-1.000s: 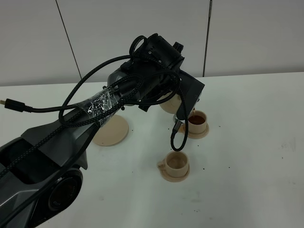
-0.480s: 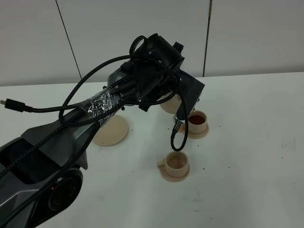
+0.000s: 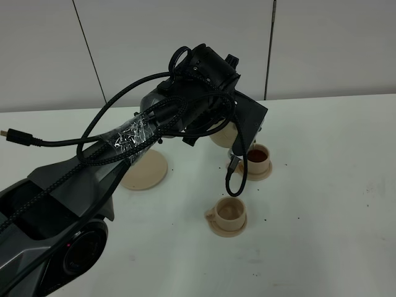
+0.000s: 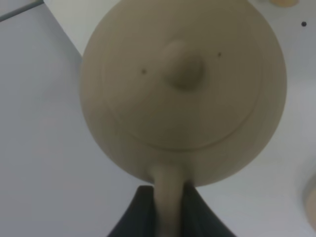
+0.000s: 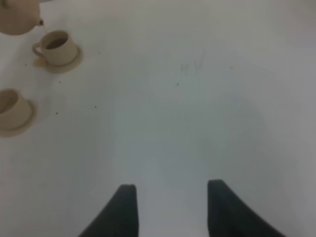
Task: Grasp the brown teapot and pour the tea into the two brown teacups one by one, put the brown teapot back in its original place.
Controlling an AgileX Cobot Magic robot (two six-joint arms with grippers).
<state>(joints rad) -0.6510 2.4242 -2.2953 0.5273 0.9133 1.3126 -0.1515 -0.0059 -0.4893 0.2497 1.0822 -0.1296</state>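
Observation:
My left gripper (image 4: pixel 168 195) is shut on the loop handle of the brown teapot (image 4: pixel 182 89), whose knobbed lid fills the left wrist view. In the high view the teapot (image 3: pixel 221 133) hangs tilted beside the far teacup (image 3: pixel 255 157), mostly hidden by the left arm. That cup holds dark tea and stands on its saucer. The near teacup (image 3: pixel 229 212) on its saucer looks empty. The wide round saucer (image 3: pixel 147 171) lies bare to the left. My right gripper (image 5: pixel 170 210) is open and empty over bare table. Its view shows the teapot's spout (image 5: pixel 39 21) above the filled cup (image 5: pixel 56 46) and the other cup (image 5: pixel 11 111).
The white table (image 3: pixel 322 204) carries small dark specks around the cups. A black cable loop (image 3: pixel 232 179) hangs from the left wrist between the two cups. A grey panelled wall (image 3: pixel 322 43) stands behind the table.
The left wrist has shifted very slightly right and down with the teapot, and the hanging cable has swung a little. The cups and saucers have not moved.

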